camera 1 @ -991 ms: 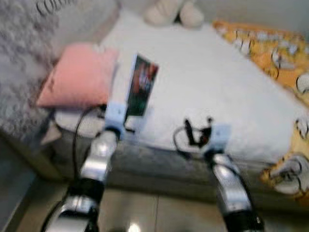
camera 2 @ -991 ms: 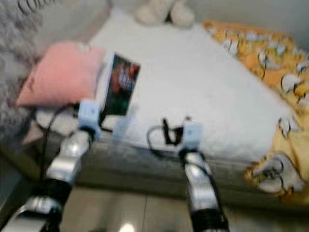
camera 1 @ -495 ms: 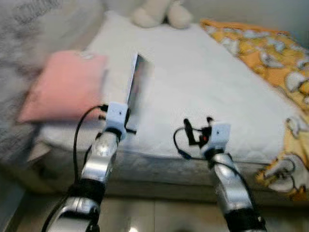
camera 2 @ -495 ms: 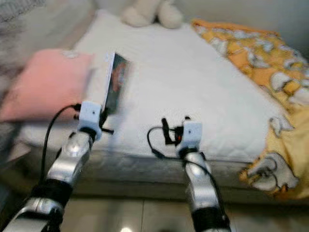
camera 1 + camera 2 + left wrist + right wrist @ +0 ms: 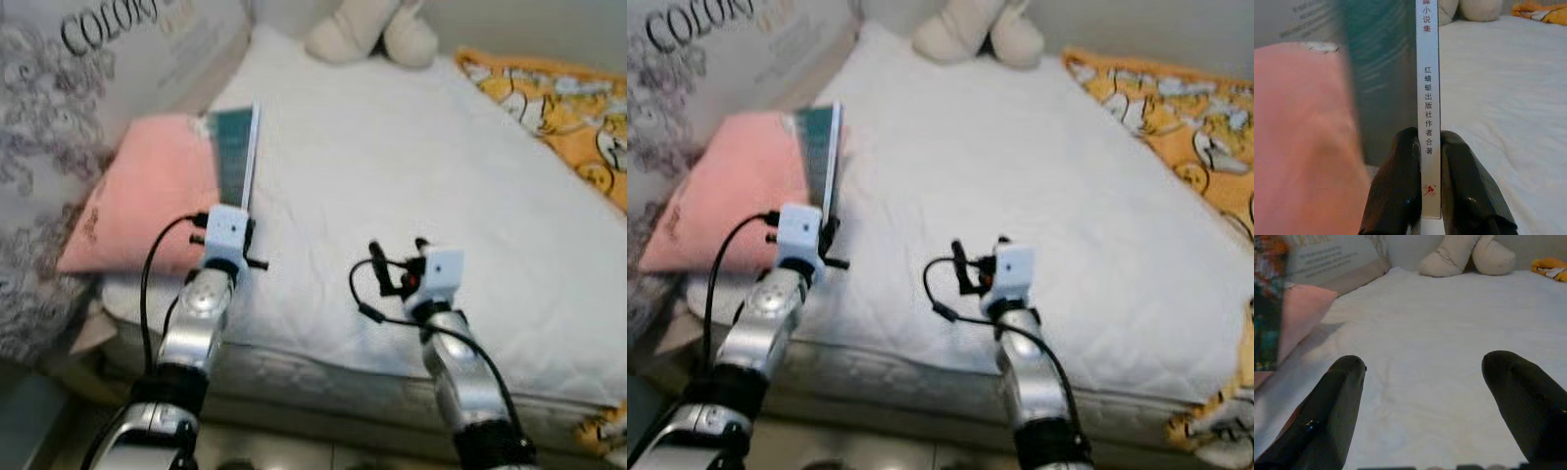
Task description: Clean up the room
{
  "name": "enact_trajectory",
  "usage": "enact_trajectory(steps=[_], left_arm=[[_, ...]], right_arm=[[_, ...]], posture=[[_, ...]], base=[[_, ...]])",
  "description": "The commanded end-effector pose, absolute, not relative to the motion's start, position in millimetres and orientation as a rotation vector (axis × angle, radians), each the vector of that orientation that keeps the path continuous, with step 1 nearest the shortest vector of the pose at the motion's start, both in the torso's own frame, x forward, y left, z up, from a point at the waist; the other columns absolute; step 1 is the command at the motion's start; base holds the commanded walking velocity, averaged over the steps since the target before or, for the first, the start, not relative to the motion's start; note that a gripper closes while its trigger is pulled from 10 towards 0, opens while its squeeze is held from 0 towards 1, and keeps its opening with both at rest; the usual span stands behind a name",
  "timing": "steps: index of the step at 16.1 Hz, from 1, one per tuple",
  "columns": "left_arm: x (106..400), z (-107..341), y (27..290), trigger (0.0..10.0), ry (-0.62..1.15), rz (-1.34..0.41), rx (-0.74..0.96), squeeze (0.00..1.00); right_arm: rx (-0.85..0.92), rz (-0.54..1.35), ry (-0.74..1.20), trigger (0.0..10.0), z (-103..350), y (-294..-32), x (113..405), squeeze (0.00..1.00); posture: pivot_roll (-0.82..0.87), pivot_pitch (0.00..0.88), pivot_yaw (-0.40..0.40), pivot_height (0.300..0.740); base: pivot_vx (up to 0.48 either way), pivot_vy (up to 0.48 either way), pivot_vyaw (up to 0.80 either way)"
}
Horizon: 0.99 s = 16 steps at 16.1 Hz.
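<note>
Left gripper: clamped on thin teal paperback book, upright, bed's 9 o'clock.
Right gripper: apart, empty.
Tip: keep spine vertical, clear pink pillow.

- Book: white spine with black and red characters; dark green cover.
- Pillow: pink with a white patch and dark marks.
- Bed: white, quilted.
- Blanket: orange with a white cartoon pattern.
- Plush toy: cream.
- Left claw: black fingers.
- Right claw: black fingers.
</note>
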State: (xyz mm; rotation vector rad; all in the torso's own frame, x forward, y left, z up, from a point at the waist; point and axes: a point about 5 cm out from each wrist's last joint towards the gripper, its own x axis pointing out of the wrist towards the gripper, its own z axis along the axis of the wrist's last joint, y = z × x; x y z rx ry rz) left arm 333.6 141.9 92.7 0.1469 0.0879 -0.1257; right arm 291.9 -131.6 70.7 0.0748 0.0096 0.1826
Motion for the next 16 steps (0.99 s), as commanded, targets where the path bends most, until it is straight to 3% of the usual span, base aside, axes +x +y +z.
enact_trajectory(steps=[1,6,11,16], left_arm=[[336.5,105.2,123.9,0.0,0.028,-0.188,0.147,0.00],[338.6,105.1,109.4,0.0,0.063,-0.289,0.137,0.00],[358.8,115.8,63.4,0.0,0.169,-0.563,0.037,0.00],[374.9,130.9,67.1,0.0,0.235,-0.623,-0.111,0.00]], right_arm=[[0.075,0.160,0.018,10.0,69.6,-140.2,290.8,0.00],[0.076,0.168,0.027,10.0,67.9,-139.2,288.8,0.00],[0.075,0.183,0.043,10.0,65.6,-136.5,283.5,0.00],[0.079,0.172,0.027,10.0,71.1,-145.2,272.9,0.00]], posture=[[0.07,0.000,-0.057,0.740],[0.06,0.000,-0.055,0.740],[0.04,0.000,-0.063,0.740],[-0.01,0.000,-0.049,0.740]], base=[[0.461,0.000,0.00],[0.000,0.000,0.00],[0.000,0.000,0.00],[0.000,0.000,0.00]])
